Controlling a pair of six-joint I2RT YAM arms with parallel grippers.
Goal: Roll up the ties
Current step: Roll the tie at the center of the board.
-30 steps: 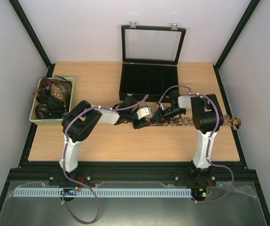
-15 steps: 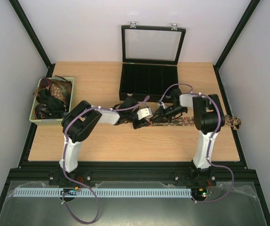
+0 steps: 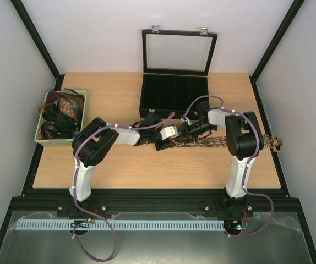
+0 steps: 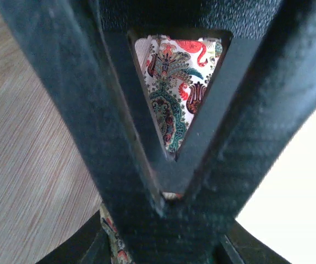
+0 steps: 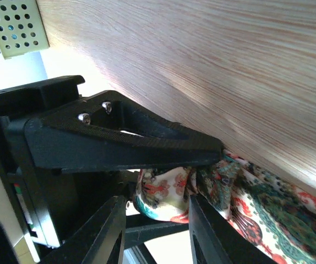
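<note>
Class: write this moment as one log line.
tie: stretched across table | left gripper, right gripper: at one end | basket: more ties

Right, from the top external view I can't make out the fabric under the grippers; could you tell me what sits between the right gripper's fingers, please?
Observer: In the right wrist view the tie ends in a bunched fold lying between the right gripper's fingers, which stand apart.
Operator: Thank you. And which side of the fabric faces the left wrist camera?
Observer: A pale side printed with red and green paisley, seen close up through a triangular gap.
</note>
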